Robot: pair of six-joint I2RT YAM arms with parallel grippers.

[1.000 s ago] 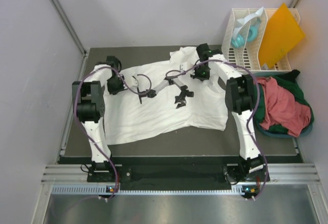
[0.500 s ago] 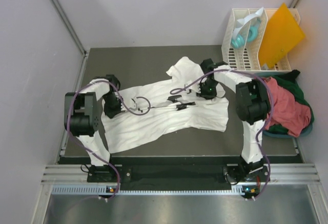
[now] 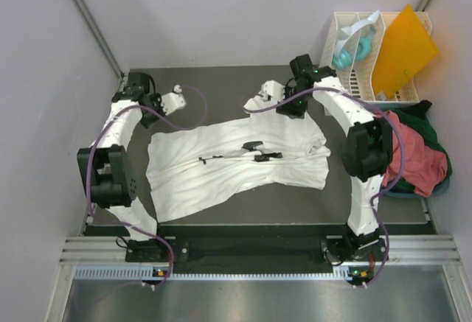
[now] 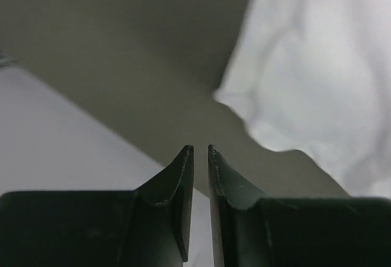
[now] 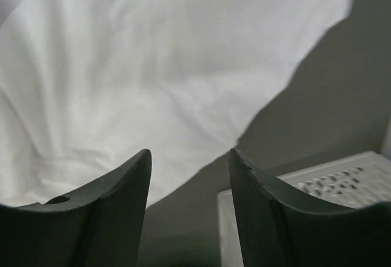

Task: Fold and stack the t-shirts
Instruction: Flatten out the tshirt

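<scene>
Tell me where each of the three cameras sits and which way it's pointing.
Top external: above and behind the arm bases, looking down on the dark grey table and large white cloth t-shirt; both arms show whole.
Left wrist: on the left arm, facing the table and the t-shirt's edge; left gripper, fingers barely apart.
Right wrist: on the right arm, facing t-shirt cloth and a white slatted plastic rack corner; right gripper open.
Shared: all three see the white t-shirt.

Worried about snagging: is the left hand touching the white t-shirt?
Apart. The left wrist view shows the left hand over bare table, the white t-shirt lying clear beside it.
</scene>
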